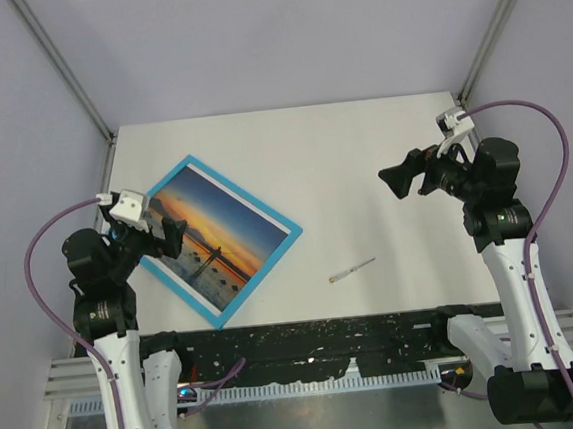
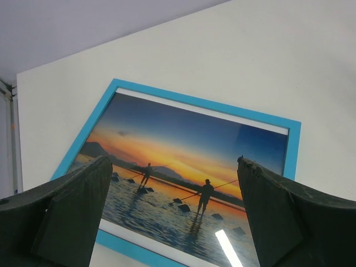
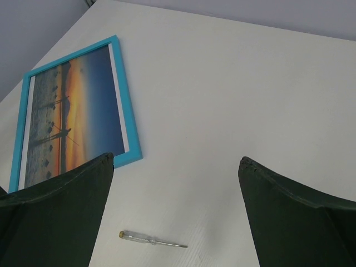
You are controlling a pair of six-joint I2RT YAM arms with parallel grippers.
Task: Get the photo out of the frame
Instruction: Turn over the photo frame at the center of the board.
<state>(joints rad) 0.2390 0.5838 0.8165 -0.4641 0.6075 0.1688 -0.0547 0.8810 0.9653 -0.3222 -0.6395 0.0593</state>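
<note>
Above the table (image 1: 360, 138), left tool (image 1: 175, 236) and right tool (image 1: 411, 175) both wide apart, empty, clear of the frame (image 2: 194, 103)

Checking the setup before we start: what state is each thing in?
Photo: in the frame, face up.
Frame: flat on the table, photo side up.
Screwdriver: lying on the table, apart from the frame.
Left gripper: open, empty, above the frame.
Right gripper: open, empty, above the table.
</note>
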